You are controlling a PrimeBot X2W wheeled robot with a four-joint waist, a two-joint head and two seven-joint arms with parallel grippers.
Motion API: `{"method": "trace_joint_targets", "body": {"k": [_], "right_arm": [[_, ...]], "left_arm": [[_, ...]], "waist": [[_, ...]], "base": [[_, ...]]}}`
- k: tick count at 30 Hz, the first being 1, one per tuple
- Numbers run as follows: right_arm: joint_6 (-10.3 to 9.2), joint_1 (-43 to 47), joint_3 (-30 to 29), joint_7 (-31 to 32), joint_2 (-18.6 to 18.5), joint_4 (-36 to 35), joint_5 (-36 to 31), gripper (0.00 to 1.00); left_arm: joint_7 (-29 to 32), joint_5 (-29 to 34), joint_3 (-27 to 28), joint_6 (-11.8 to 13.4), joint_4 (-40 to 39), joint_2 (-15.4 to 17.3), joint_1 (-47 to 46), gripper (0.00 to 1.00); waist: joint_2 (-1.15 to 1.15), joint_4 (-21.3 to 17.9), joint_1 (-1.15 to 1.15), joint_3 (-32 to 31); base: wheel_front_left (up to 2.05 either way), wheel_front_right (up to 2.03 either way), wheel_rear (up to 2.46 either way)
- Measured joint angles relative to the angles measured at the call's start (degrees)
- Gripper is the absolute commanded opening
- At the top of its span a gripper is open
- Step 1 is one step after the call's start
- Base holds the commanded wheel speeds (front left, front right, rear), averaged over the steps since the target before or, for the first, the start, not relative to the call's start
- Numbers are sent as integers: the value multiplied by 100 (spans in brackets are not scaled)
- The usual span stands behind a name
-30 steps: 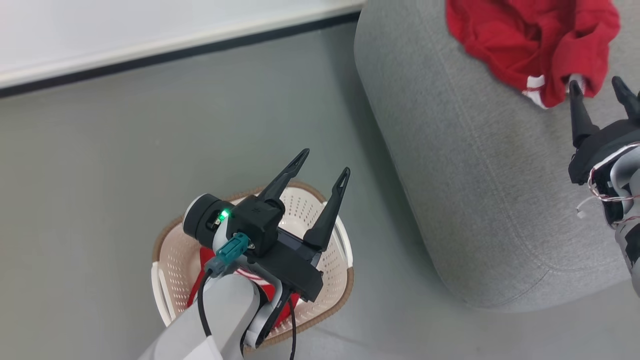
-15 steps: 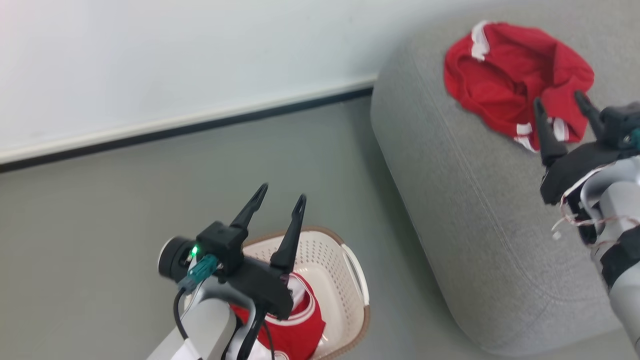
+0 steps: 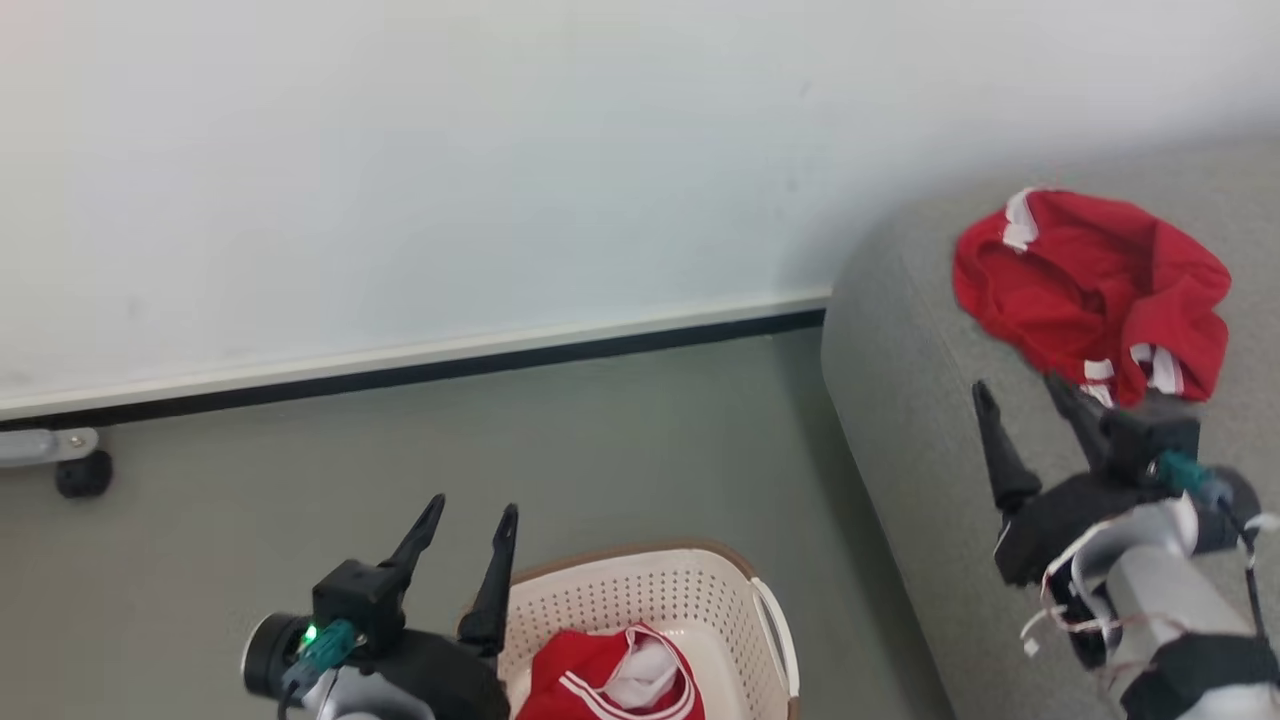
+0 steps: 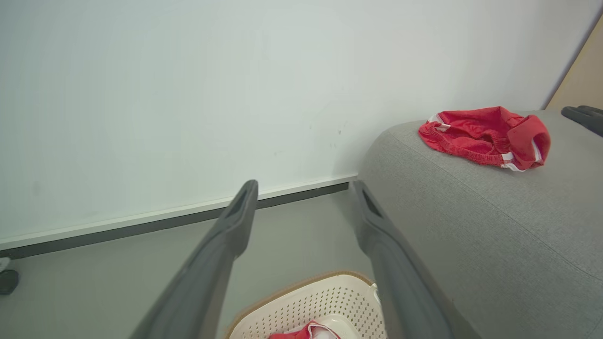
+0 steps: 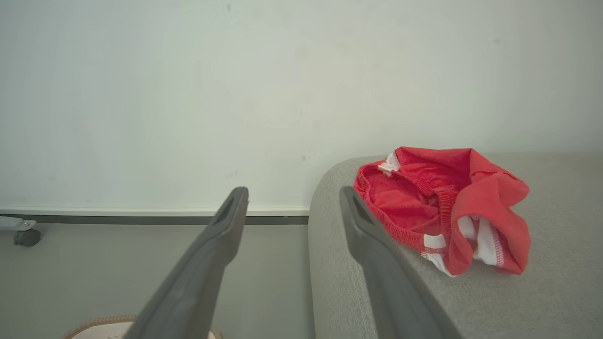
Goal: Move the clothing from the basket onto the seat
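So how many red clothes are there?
2. Crumpled red fabric shorts with white trim lie on the big grey upholstered seat; a red jersey with white stripes sits in the cream perforated plastic basket. More could be hidden beneath it.

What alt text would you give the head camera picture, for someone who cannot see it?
Red shorts lie crumpled on a grey seat at right; a red jersey sits in a cream basket on the floor below. The robot's left gripper and right gripper, both open and empty, point toward a white wall.
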Motion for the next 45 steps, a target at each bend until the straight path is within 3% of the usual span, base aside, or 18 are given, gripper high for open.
{"method": "trace_joint_targets", "body": {"k": [10, 24, 45], "right_arm": [[-346, 1322, -15, 0, 318, -1285, 38, 100], [-906, 2802, -44, -1, 408, -2971, -35, 100], [-1150, 3532, -204, 15, 435, -4119, -48, 100]], "left_arm": [[-29, -57, 580, 92, -256, 198, 822, 100], [-30, 89, 1045, 94, -809, 270, 1533, 100], [-30, 502, 1668, 99, -1061, 144, 2068, 100]], "waist": [[0, 245, 0, -444], [1, 303, 1, -594], [1, 338, 1, -617]], "base": [[0, 0, 0], [0, 0, 0], [0, 0, 0]]}}
